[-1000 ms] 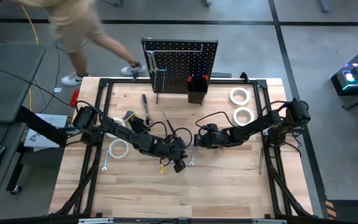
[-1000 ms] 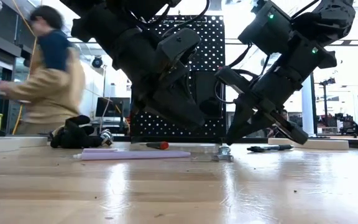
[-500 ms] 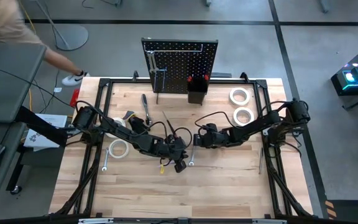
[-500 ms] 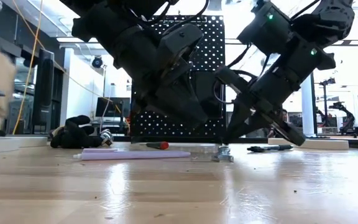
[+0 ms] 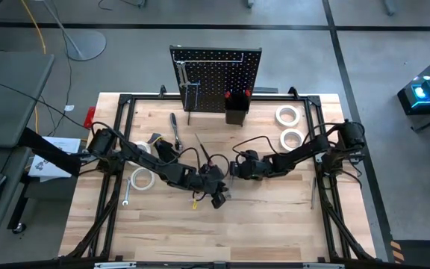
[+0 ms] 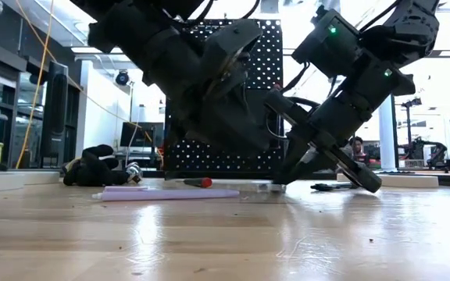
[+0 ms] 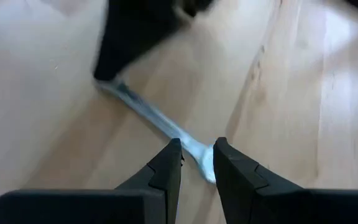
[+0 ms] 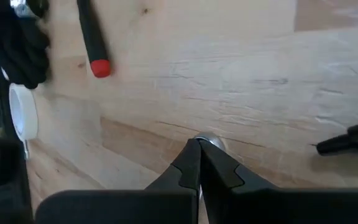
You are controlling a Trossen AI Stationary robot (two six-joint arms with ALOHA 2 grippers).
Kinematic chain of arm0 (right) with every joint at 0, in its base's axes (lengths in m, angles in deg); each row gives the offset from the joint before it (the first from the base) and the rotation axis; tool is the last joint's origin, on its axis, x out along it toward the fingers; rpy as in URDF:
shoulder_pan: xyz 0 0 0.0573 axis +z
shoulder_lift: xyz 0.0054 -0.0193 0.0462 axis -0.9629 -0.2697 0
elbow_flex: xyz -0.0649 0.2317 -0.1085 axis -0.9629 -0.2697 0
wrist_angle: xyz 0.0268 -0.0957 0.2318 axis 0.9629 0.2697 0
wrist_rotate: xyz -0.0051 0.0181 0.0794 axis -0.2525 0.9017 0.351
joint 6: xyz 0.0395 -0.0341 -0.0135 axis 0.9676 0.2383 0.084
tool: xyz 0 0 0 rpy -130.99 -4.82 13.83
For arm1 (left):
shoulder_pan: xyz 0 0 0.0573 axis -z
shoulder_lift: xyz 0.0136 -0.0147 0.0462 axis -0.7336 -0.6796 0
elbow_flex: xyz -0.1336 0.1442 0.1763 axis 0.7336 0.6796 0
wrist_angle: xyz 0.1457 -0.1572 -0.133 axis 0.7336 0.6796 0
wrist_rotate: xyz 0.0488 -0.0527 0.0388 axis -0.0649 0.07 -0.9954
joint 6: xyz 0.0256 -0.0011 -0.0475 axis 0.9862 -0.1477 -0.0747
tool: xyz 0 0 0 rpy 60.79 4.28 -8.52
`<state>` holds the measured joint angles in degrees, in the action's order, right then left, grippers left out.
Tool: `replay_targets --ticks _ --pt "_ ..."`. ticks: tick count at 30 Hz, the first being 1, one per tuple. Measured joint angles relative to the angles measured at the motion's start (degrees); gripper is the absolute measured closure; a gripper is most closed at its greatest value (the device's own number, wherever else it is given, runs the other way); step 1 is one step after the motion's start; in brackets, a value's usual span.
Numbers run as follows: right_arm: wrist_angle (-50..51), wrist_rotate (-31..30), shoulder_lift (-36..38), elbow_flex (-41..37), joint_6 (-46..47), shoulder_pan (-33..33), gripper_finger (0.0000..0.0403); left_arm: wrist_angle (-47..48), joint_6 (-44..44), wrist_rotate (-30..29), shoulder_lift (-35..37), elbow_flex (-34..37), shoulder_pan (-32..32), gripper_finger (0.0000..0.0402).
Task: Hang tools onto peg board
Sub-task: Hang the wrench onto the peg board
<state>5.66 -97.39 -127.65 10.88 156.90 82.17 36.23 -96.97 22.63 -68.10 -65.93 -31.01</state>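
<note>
A silver wrench (image 7: 157, 118) lies on the wooden tabletop in the middle, seen in the high view between the two grippers (image 5: 228, 190). My left gripper (image 7: 196, 155) comes in from the table's left with its fingers over the wrench's near end. My right gripper (image 8: 199, 149), shut, comes from the right and stands on the wrench's far end (image 6: 269, 186). The peg board (image 5: 215, 75) stands upright at the table's far edge. My left gripper hovers part open over the wrench's near end (image 7: 199, 163), slanting down from the table's left. The wrench lies on the table. My right gripper sets its shut fingertips (image 8: 194, 158) on the wrench's far end (image 8: 210, 142), slanting down from the table's right.
A red-tipped screwdriver (image 8: 92, 37) and a white tape roll (image 5: 142, 179) lie to the left. Two tape rolls (image 5: 290, 127) lie at the far right, and a ratchet lies near the board. A second wrench (image 5: 126, 193) lies at the left, a dark tool (image 6: 338, 186) at the right.
My right gripper has come down, onto the wrench's far end, staying shut. A person beyond the table's far left corner has walked out of view.
</note>
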Motion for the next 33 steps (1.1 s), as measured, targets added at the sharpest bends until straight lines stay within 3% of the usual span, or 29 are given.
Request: replay_targets --ticks 4,9,19,28,33 --pt "-0.6 -0.5 -0.1 -0.1 2.2 -0.6 0.0403 -0.8 -7.3 1.0 -2.8 0.0 1.1 0.0306" --pt "-1.8 -0.8 -0.3 -0.3 2.0 -0.7 0.0403 0.0 -19.8 1.4 -4.1 0.1 -0.6 0.0262" --pt "-3.3 -0.4 -0.4 -0.4 0.4 -0.7 0.0403 -3.8 -26.0 22.7 -5.5 0.0 -8.4 0.0199" --pt "-4.7 -0.3 -0.4 -0.4 -0.5 -0.7 0.0403 -5.5 -30.9 31.1 -7.3 -0.2 -11.3 0.0197" --pt "-5.8 -0.2 -0.4 -0.4 -1.9 -0.7 0.0403 -13.0 -35.2 34.2 -9.3 -0.2 -11.0 0.0197"
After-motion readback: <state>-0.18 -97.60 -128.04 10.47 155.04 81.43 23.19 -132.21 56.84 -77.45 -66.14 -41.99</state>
